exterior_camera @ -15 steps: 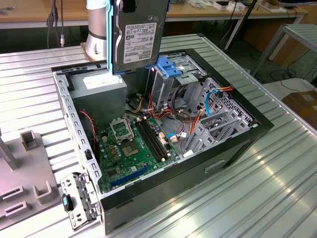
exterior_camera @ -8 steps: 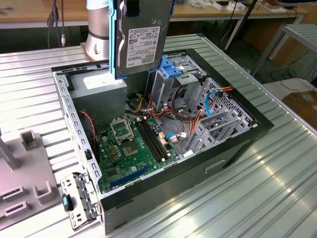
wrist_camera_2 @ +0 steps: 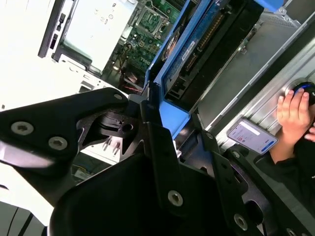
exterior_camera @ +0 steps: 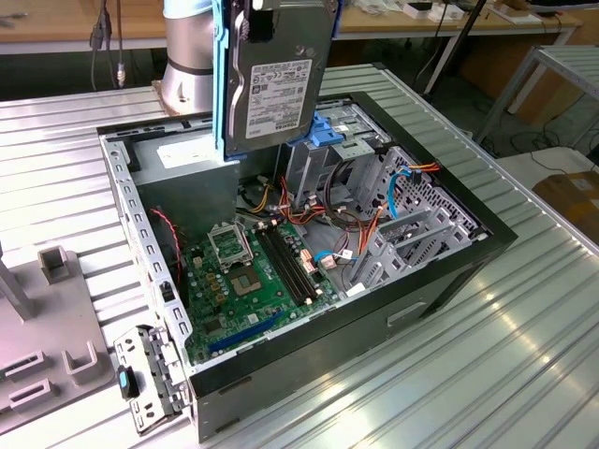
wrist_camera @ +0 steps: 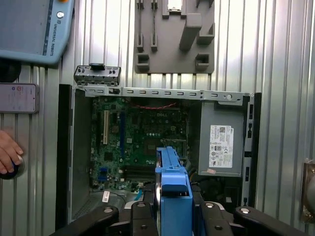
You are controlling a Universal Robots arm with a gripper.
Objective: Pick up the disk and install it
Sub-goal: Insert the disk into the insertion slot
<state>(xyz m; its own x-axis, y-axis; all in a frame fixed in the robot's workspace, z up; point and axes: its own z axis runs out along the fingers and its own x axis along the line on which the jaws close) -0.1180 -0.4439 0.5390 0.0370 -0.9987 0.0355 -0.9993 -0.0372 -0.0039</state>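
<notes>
The disk point(exterior_camera: 276, 79), a grey drive with a white label in blue rails, hangs upright above the back of the open computer case point(exterior_camera: 449, 281), over the motherboard point(exterior_camera: 262, 271). In both wrist views my gripper point(wrist_camera: 173, 214) is shut on the disk's blue carrier point(wrist_camera: 172, 182), one black finger point(wrist_camera: 140, 216) on each side. The second wrist view shows the disk point(wrist_camera_2: 184, 49) edge-on, reaching away from the gripper point(wrist_camera_2: 167, 130). A metal drive cage with a fixed blue bracket point(exterior_camera: 329, 131) stands just to the exterior view's right of the disk.
A grey power-supply box point(wrist_camera: 221, 142) fills one corner of the case. A small black-and-metal latch sits at the case's edge, and a grey fixture plate point(exterior_camera: 47, 346) lies on the ribbed table. A person's hand point(wrist_camera: 7, 155), a phone point(wrist_camera: 17, 98) and a teach pendant point(wrist_camera: 34, 24) are beside the case.
</notes>
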